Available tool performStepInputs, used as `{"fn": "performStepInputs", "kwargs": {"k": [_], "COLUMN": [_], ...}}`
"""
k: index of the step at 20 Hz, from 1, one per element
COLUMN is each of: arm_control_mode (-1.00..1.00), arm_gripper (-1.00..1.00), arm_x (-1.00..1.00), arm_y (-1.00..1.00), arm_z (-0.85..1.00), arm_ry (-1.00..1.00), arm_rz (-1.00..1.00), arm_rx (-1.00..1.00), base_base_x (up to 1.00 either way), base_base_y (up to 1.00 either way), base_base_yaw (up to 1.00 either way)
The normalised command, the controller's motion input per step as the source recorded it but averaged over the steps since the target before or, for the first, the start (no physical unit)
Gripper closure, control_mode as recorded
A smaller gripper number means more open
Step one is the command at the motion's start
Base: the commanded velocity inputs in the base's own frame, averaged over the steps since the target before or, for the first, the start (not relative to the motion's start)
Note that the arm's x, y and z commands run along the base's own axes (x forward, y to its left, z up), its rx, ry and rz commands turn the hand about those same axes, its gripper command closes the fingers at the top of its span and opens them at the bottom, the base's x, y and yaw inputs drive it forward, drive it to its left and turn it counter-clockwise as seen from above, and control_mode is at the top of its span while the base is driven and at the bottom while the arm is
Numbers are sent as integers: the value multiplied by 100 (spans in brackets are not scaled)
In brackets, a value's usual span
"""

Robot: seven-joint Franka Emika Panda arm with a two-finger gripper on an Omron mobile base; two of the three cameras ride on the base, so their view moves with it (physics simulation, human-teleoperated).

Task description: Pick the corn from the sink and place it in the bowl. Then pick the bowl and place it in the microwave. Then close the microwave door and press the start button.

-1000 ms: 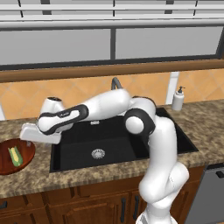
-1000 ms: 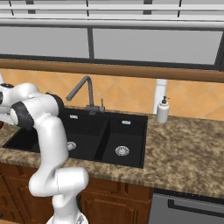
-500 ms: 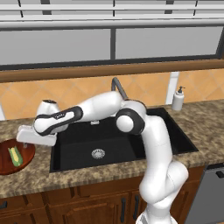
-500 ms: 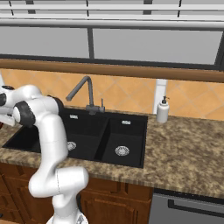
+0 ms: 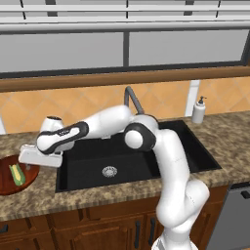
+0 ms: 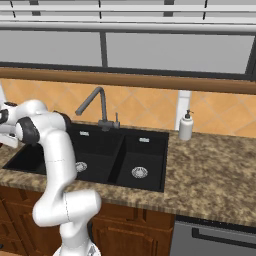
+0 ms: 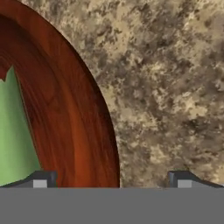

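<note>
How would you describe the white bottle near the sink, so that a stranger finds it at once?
Start at the black double sink set in the speckled stone counter. Just past its back right corner, against the orange tiled wall, stands a small white pump bottle. No other loose thing stands on that side of the counter.

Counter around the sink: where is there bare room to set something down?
The widest free patch is the granite counter right of the sink, in front of the soap dispenser. Left of the sink it is crowded: the bowl holding the corn sits there with the gripper at its rim.
</note>
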Motion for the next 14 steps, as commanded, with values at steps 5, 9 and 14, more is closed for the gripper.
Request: {"fn": "performStepInputs", "kwargs": {"k": [5,9,14], "arm_control_mode": [-100,-100,-100], "arm_gripper": [100,100,100], "arm_x": [0,0,-23], "arm_y": [23,4,-13], "arm_z": [-4,0,0], "arm_ry": [0,-6,-3], "arm_rz": [0,0,-13], "arm_rx": [-2,0,3], "base_base_x": [0,0,0], "base_base_y": [0,0,0], "base_base_yaw": [0,0,0]}}
